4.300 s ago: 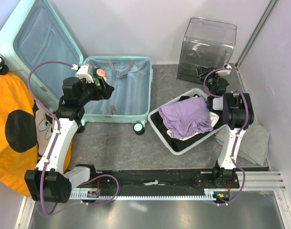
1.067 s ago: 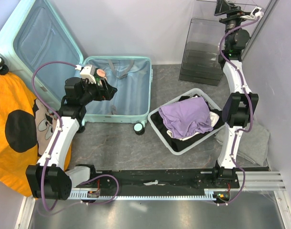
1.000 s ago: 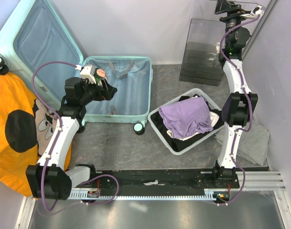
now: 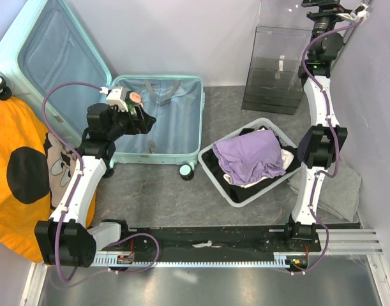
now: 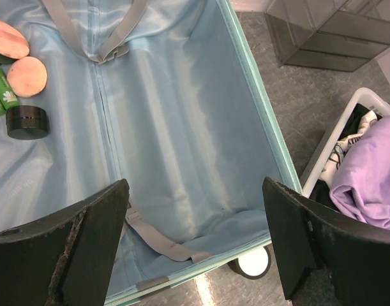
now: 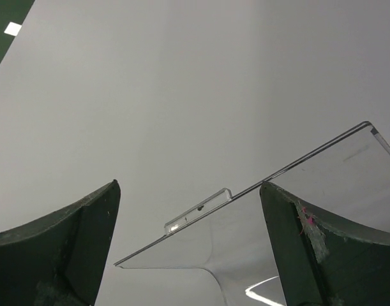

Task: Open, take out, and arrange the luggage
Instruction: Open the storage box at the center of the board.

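Note:
The mint luggage lies open. Its lid [image 4: 57,57] leans against the left wall and its base [image 4: 182,118] is flat on the floor. The pale blue lining [image 5: 182,127] holds grey straps [image 5: 96,38], peach puffs [image 5: 27,76], green tubes [image 5: 2,92] and a black jar [image 5: 27,122]. My left gripper [image 4: 144,120] [image 5: 195,255] hovers open over the left part of the base. My right gripper [image 4: 317,5] [image 6: 188,248] is raised high at the back right, open, with the clear box's lid [image 6: 277,210] and its tab [image 6: 198,211] between the fingers.
The clear plastic box [image 4: 274,76] stands at the back right. A white mesh basket [image 4: 228,190] holds a purple garment [image 4: 249,156] and dark clothes. An orange cloth with black spots [image 4: 16,159] lies at the left, and a grey cloth [image 4: 341,185] at the right.
My right arm has swung from low at the clear box's front to high above it, and the box's lid has come up. The left arm has stayed still.

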### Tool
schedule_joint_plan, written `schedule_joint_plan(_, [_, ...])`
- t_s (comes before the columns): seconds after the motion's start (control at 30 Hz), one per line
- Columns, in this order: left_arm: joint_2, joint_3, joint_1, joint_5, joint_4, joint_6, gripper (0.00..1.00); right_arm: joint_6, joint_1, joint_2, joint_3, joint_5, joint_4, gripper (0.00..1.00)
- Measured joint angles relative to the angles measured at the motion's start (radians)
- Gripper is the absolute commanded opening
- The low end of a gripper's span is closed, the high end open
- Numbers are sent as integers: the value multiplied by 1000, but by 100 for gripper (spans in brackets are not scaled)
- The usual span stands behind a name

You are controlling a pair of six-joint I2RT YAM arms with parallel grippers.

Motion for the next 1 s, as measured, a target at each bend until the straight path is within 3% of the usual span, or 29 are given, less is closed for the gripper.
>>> schedule_joint_plan(0.17, [0,0,0,-4,0,0,92,7,0,-23,-55,-56,69,98])
schedule_joint_plan(0.33, [0,0,0,-17,-3,0,92,-14,0,-233,-425,-106,107,98])
schedule_joint_plan(0.47, [0,0,0,-27,-8,0,92,-97,1,-473,-738,-98,57,98])
schedule_joint_plan(0.57, [0,0,0,-27,-8,0,92,-188,0,-628,-869,-42,-29,98])
schedule_joint_plan(0.77, [0,0,0,-27,-9,0,92,-348,-28,-718,-833,75,-312,98])
schedule_joint_plan(1.0, [-1,0,0,-26,-9,0,92,-378,-197,-472,-550,-19,-696,94])
